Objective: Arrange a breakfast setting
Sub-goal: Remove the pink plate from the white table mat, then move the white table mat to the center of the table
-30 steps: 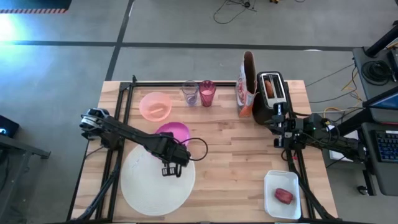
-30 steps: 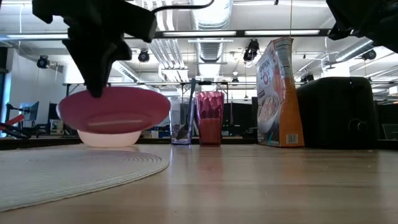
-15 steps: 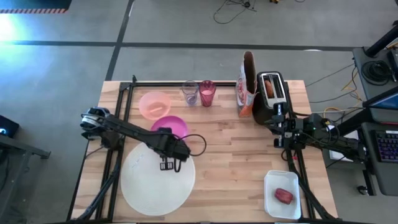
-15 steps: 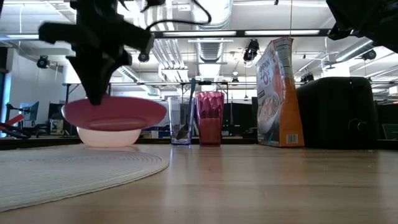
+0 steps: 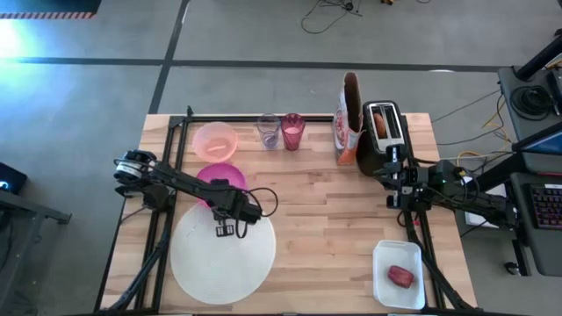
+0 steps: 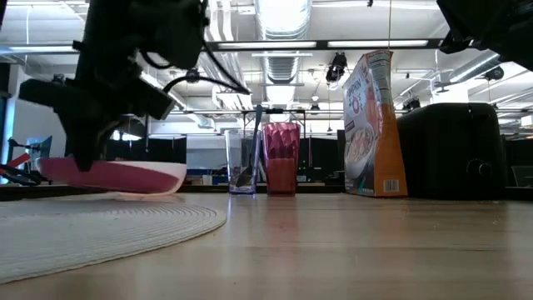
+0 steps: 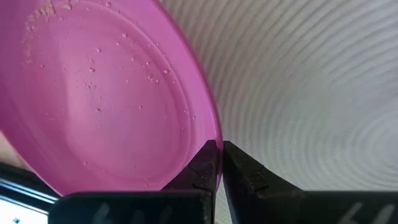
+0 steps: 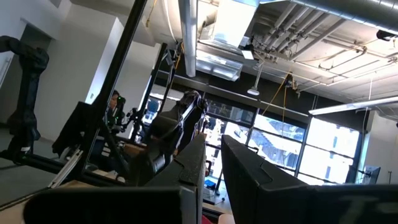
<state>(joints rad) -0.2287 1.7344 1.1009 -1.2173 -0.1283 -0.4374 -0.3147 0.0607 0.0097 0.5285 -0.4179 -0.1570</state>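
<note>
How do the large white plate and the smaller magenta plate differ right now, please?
The large white plate is much wider, ribbed and pale; the magenta plate is smaller, smooth and vivid. The white plate lies flat and free on the table, while the magenta plate is pinched at its rim by the left gripper. Both are round.

The magenta plate (image 5: 217, 175) hangs tilted, overlapping the far edge of the large white plate (image 5: 224, 259).
</note>
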